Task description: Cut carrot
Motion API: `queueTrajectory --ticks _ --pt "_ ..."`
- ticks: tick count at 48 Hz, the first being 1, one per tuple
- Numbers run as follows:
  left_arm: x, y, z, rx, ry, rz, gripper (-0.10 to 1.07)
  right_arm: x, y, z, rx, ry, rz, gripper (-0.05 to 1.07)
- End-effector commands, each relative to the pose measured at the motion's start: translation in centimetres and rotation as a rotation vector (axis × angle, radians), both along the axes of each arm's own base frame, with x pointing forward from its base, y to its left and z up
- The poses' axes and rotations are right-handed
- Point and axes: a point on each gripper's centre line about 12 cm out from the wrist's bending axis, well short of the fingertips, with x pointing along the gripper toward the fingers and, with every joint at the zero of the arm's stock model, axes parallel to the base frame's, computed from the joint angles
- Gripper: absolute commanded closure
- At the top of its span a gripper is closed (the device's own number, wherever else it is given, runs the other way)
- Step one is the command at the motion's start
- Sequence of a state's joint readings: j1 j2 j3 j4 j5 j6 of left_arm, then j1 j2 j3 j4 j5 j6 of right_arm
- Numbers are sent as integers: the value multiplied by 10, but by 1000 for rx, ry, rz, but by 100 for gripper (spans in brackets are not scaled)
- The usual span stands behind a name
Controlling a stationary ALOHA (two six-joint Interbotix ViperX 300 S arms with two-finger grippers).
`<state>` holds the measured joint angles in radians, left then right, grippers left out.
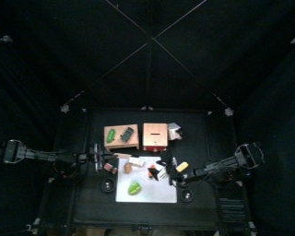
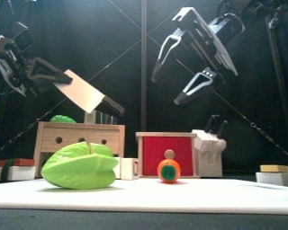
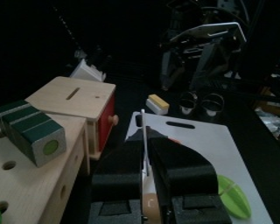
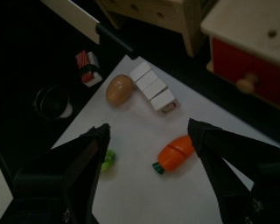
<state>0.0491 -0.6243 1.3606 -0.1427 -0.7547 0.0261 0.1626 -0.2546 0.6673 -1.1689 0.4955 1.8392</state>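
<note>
Carrot [image 4: 178,153] on white board [image 4: 224,179]; left fingers [image 3: 146,166] grip knife [image 2: 89,93].

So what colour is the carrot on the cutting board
Orange-red with a small green tip; the carrot shows best in the right wrist view.

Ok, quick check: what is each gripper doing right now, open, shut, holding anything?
Left gripper: shut on the knife, held above the table.
Right gripper: open, empty, above the carrot.
</note>
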Motion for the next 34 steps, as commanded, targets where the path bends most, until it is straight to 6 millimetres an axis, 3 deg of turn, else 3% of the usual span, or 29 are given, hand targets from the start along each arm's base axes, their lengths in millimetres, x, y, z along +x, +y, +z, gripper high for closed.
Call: queueTrajectory --ticks 1,17,34 --pt "7 -2 12 3 -38 -12 55 -9 -6 22 -61 -44 59 2" --pt "18 -5 34 24 -97 -33 54 -39 -25 33 -255 -26 143 2" --pt "41 -7 53 40 -132 -47 54 -28 -28 38 -383 -63 285 3"
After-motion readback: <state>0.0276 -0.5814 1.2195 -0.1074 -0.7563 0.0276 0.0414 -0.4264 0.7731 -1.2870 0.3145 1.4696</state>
